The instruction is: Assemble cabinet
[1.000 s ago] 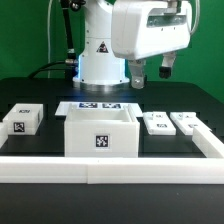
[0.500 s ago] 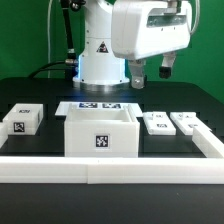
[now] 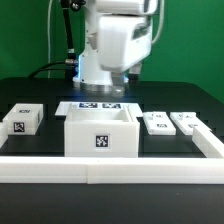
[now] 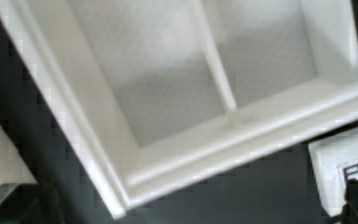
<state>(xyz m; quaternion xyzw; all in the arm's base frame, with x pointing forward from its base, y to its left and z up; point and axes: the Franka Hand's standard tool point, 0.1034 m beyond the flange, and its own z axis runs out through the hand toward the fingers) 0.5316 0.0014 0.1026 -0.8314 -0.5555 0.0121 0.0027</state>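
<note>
Exterior view: a large white boxy plastic cabinet case (image 3: 100, 135) sits mid-table, with a small white tagged block (image 3: 22, 119) at its 9 o'clock and two more blocks (image 3: 156, 123) at 3. The gripper (image 3: 118, 62) hovers at 12, and its fingers are parted. Only the wrist view shows the case's inner ridge (image 4: 220, 75).

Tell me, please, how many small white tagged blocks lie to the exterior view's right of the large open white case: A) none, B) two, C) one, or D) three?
B: to the exterior view's right of the cabinet case, an inner block and an outer block lie side by side; a single block lies on the other side.
</note>
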